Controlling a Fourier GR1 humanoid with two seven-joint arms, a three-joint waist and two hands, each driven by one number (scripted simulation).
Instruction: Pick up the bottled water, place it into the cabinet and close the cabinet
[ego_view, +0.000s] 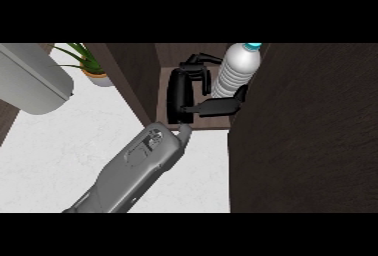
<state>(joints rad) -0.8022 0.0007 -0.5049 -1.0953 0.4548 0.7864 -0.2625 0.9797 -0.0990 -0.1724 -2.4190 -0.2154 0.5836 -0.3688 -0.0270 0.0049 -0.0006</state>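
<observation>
Head view shows one robot hand (184, 92) reaching into the open cabinet (140, 80), thumb against the lower side of the bottled water (236, 75) and curled fingers near its shoulder, so it seems to pinch the bottle. This is the left arm. The bottle stands upright on the cabinet shelf, blue cap up, beside the dark door (303, 130). It looks ribbed, thin-walled and smooth, probably fairly light yet squashable; the ribbed middle seems the safest hold. A potted plant (88, 62) sits on the white table (66, 145).

left hand (184, 95) | fingers relaxed, thumb out | forearm (136, 167) extended
</observation>
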